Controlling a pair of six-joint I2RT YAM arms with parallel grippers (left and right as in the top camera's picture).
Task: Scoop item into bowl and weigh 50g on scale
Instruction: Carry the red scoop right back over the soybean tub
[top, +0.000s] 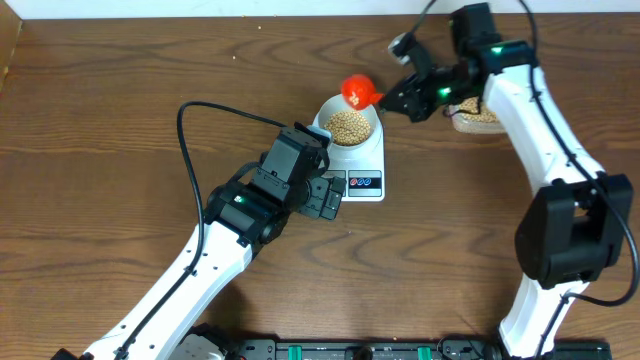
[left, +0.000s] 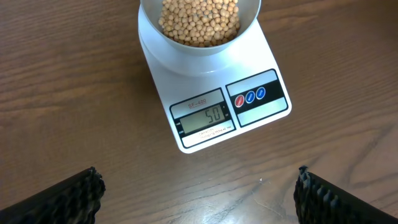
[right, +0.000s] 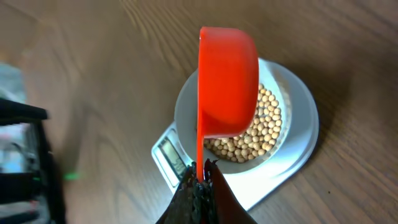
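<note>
Small round tan-yellow beans (left: 199, 22) fill the pale round bowl (left: 250, 22) on the flat white scale (left: 205, 146) showing 50, toward the brown wooden table's (left: 62, 93) far edge, while the left hand (left: 198, 177) is apart and the right hand (right: 200, 177) is clamped on a red plastic scoop (right: 227, 81).

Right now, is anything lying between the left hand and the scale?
Nothing. In the left wrist view only bare wooden table runs from the open left hand up to the scale, whose display reads 50.
</note>
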